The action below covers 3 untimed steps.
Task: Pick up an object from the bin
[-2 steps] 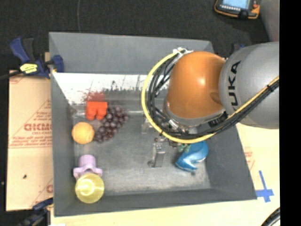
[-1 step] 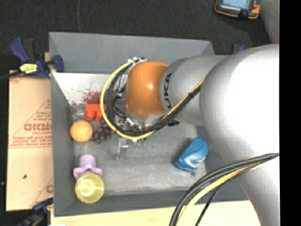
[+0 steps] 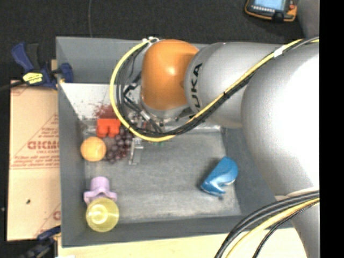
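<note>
My gripper (image 3: 134, 152) reaches down into the left half of the bin, mostly hidden under the arm's wrist. It hangs right beside a dark purple bunch of grapes (image 3: 117, 147), at the bunch's right edge. Whether it touches the grapes I cannot tell. A red-orange block (image 3: 107, 126) lies just behind the grapes, toward the back wall. An orange ball (image 3: 93, 149) rests to the left of the grapes, near the left wall.
A yellow round toy with a lilac top (image 3: 100, 207) lies in the front left corner. A blue curved object (image 3: 219, 178) sits on the right side of the floor. The arm and its orange wrist cover hang over the bin's back and right.
</note>
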Available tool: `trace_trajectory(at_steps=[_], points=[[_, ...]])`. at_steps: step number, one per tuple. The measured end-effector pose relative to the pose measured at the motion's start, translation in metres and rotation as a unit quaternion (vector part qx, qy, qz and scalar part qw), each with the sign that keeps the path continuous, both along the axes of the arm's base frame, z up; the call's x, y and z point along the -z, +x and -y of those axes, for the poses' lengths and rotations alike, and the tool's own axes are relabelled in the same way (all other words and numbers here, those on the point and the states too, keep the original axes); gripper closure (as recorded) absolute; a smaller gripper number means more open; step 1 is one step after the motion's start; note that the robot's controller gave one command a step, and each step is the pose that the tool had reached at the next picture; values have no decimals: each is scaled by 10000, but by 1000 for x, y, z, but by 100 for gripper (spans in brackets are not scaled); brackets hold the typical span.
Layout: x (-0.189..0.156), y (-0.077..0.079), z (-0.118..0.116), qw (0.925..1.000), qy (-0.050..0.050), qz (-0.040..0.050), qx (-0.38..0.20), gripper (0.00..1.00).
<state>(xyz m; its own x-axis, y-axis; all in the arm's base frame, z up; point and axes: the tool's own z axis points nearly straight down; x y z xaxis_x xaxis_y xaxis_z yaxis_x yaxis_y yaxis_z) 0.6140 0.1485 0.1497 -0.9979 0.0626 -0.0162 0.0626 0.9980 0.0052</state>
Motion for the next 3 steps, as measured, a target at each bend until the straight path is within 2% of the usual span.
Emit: trace_trajectory(at_steps=[1, 2, 3], points=[[46, 24, -8, 9698, -33, -57, -2438, 0], [77, 34, 25, 9899, -16, 52, -1414, 0], [76, 39, 18, 9503, -40, 16, -3113, 100]])
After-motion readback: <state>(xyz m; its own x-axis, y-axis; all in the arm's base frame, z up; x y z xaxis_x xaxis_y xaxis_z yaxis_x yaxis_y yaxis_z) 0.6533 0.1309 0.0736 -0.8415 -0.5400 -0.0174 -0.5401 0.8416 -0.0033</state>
